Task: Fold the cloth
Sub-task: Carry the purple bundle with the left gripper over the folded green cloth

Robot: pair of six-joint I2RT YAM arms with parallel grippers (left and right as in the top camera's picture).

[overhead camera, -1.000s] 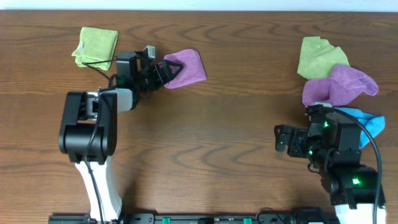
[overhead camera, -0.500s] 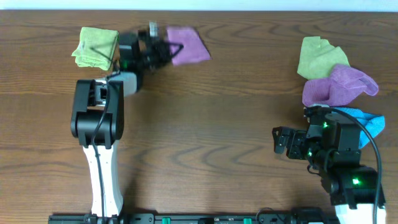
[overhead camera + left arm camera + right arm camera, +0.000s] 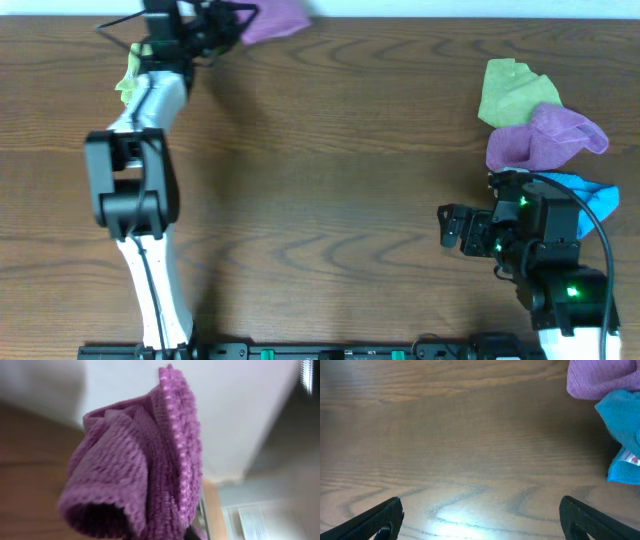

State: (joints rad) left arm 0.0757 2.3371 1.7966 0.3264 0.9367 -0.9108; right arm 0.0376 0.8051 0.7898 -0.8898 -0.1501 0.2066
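The pinkish-purple microfibre cloth [image 3: 272, 18] is held bunched and doubled over itself, raised above the desk's [image 3: 330, 180] far edge.

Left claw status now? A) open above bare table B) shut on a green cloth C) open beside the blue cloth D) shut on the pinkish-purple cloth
D: the left claw is clamped on the bunched pinkish-purple cloth, up by the far edge of the table.

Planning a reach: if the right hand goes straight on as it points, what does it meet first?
Probably only bare table: the open right hand faces plain wood. The blue cloth and purple cloth lie off to one side, seemingly out of line.
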